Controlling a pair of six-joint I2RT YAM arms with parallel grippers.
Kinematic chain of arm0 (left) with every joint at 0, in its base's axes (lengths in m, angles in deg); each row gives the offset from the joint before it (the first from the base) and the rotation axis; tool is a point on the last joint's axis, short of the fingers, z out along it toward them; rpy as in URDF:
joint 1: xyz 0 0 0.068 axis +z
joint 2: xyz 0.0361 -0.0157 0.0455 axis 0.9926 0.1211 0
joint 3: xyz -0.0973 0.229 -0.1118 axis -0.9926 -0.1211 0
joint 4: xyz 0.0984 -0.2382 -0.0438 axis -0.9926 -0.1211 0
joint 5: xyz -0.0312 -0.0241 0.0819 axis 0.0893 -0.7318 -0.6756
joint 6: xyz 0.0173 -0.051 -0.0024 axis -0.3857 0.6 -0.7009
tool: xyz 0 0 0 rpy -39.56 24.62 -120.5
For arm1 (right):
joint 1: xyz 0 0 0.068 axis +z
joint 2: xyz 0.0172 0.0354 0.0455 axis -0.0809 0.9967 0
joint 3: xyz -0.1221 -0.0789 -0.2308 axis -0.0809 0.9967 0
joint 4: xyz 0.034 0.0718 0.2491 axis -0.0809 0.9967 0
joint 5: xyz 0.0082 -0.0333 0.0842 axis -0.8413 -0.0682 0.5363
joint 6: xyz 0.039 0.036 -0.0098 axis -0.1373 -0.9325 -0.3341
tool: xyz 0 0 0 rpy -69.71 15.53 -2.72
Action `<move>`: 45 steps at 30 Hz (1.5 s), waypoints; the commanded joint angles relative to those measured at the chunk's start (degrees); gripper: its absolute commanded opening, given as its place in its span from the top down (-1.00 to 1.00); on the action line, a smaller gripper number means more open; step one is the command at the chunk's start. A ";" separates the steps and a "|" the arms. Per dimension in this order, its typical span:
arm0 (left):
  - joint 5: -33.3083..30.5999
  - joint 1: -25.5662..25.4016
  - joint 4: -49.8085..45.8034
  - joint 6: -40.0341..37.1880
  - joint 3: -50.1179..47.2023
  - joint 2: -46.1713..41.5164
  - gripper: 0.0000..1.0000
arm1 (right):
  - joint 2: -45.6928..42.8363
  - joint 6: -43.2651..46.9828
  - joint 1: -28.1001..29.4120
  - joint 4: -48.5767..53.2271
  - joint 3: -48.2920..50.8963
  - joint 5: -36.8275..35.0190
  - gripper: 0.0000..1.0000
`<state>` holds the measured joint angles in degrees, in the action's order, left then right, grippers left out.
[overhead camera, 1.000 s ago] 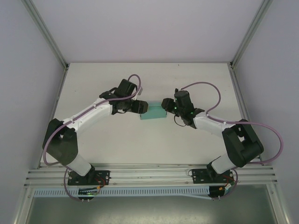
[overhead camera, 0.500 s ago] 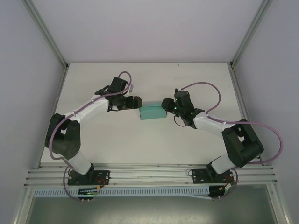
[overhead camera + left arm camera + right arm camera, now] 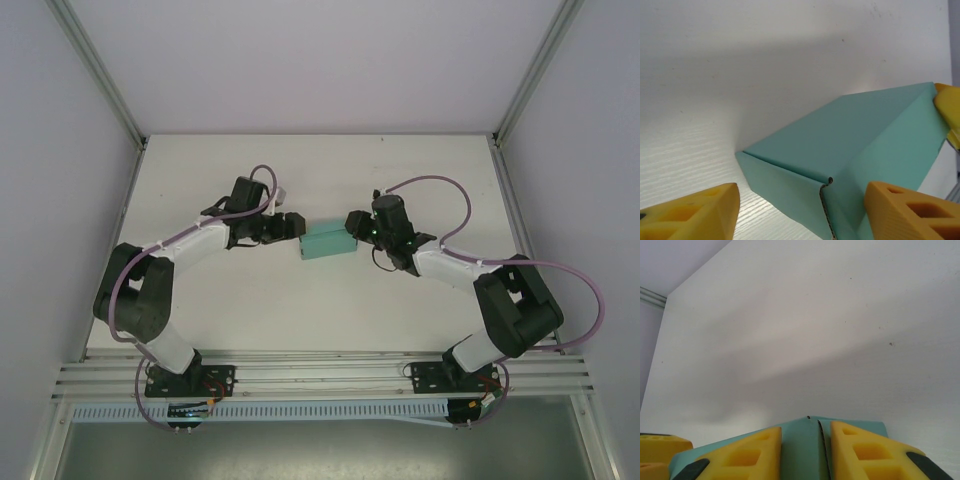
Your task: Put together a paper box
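The left hand [image 3: 292, 228], jaws half open and narrowing, has come back from a brief retreat and now straddles the left end of the paper box [image 3: 328, 241] without clamping it. At the box's right end the right hand [image 3: 352, 222] pinches a seam, steadying it on the bench [image 3: 300, 300]. The box looks closed, so probably a final squeeze remains.

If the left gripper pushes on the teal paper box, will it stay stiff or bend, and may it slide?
The paper box is thin card with a gaping corner seam, so it probably dents if squeezed. It looks light, so it likely slides on the smooth table unless the right gripper holds it.
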<state>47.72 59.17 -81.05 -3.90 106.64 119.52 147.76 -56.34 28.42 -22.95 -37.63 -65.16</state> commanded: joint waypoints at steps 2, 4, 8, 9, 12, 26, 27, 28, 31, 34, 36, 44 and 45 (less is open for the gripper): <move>2.27 -0.86 0.01 0.78 -5.20 1.08 -0.03 | 4.07 1.12 2.00 15.21 3.97 -0.11 0.45; 2.16 -0.50 0.61 0.76 -6.68 1.48 0.12 | 4.31 1.55 1.90 15.01 4.54 -0.12 0.45; 2.02 -0.02 1.08 0.22 -8.97 2.74 0.37 | 5.20 3.46 1.41 15.93 4.05 0.30 0.44; 1.59 0.02 1.08 -0.24 -9.59 3.06 0.41 | 5.66 4.39 1.09 15.95 3.74 1.11 0.45; -0.76 0.00 -0.24 -2.03 -10.71 4.75 0.61 | 6.19 6.03 0.24 14.97 3.94 2.84 0.45; -6.77 0.12 0.39 -4.68 -14.64 7.39 1.00 | 7.94 17.40 -7.97 -8.74 15.63 16.50 0.78; -7.26 0.04 0.55 -4.84 -15.02 7.33 1.00 | 7.58 18.46 -7.92 -9.57 16.28 16.41 0.81; -7.41 0.04 0.63 -5.11 -15.18 7.42 1.00 | 7.16 19.06 -8.04 -10.73 17.18 16.34 0.86; -7.71 0.06 2.60 -6.58 -16.43 7.48 1.00 | 6.37 20.50 -7.92 -13.82 19.59 16.15 0.89; -8.14 -0.12 5.48 -8.71 -17.07 7.93 1.00 | 6.37 21.19 -7.77 -15.16 20.34 16.36 0.94; -8.30 -0.17 6.53 -9.03 -16.84 8.09 1.00 | 6.95 22.02 -7.67 -15.83 20.43 15.92 0.99; -8.90 -1.48 11.24 -9.12 -18.47 7.40 1.00 | 7.40 23.84 -7.56 -17.84 21.23 13.81 1.00; -9.10 -1.65 11.59 -8.89 -18.53 7.24 1.00 | 6.93 24.06 -7.57 -17.36 21.25 13.74 1.00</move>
<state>48.75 58.47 -52.35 -9.45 93.92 119.89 150.99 -36.45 20.62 -59.02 -20.73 -50.04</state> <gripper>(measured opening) 0.090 0.065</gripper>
